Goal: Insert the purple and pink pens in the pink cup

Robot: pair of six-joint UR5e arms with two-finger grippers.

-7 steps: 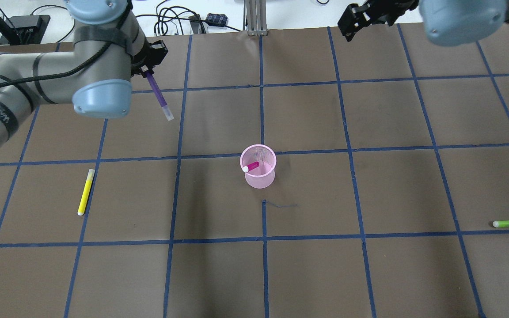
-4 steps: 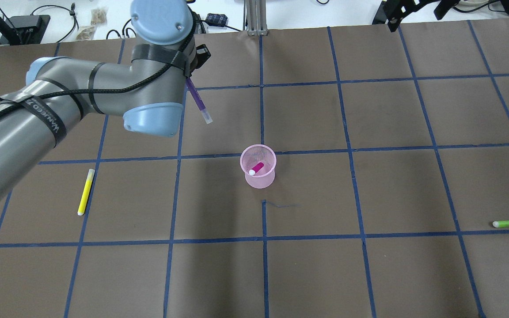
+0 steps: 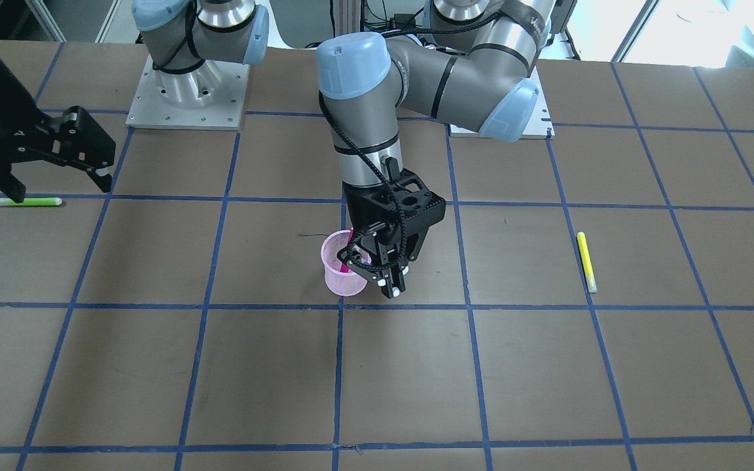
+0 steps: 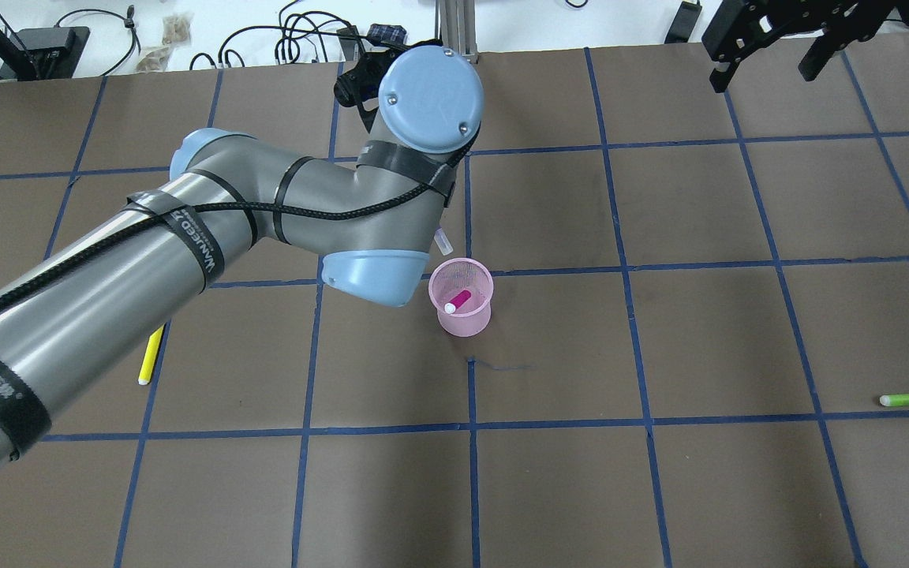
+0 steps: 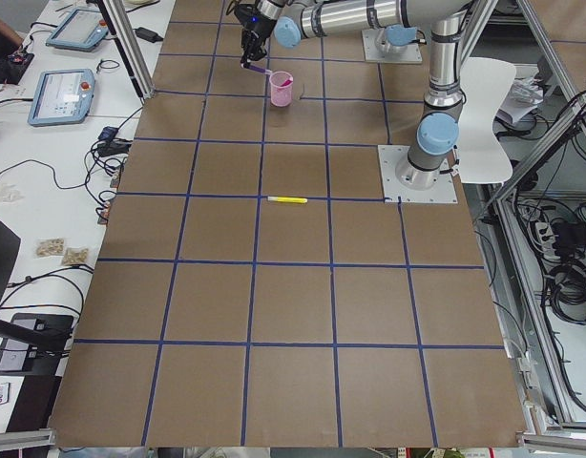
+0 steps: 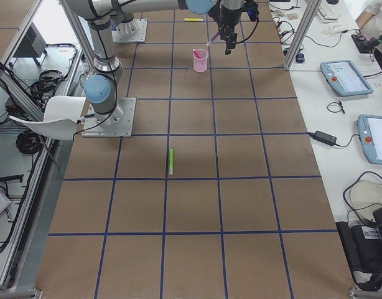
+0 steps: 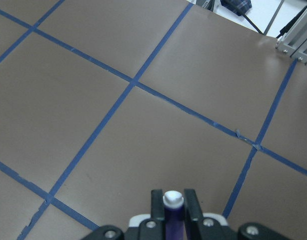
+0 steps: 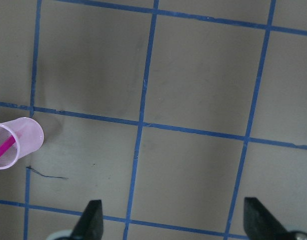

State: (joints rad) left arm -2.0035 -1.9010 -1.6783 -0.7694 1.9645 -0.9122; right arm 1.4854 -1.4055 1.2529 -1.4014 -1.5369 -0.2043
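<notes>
While the left tool (image 7: 173, 196) pinches the purple pen (image 7: 173, 220) just beside the pink cup (image 4: 466, 325), you see the pink pen (image 4: 459, 299) leaning inside that cup. The right tool (image 8: 173, 222) hangs spread, well apart from the cup.
</notes>
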